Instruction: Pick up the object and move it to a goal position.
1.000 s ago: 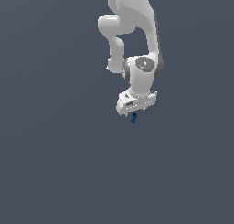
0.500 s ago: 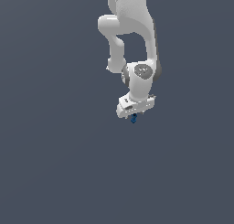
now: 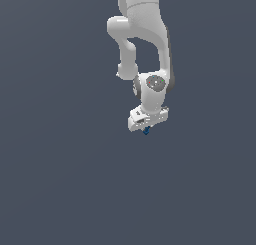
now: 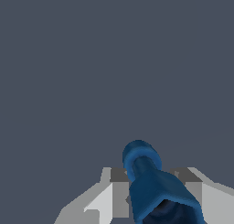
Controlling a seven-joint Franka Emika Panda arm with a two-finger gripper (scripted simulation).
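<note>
Since one second ago the white robot arm [image 3: 142,34] has shifted only a little: the wrist has turned slightly, and the white two-finger tool [image 3: 146,127] has come down a little over the lump. No desk edge is visible, only a plain grey-blue ground. The tool is pinching the small dark-blue elongated lump [image 4: 153,184], which sits between the two fingers [image 4: 104,198] and sticks out beyond their tips. In the exterior view only a small blue tip shows just under the tool. No goal mark is visible. To do the carrying well, I think the grip should stay firm and the motion smooth, because the lump is thin and could slip.
</note>
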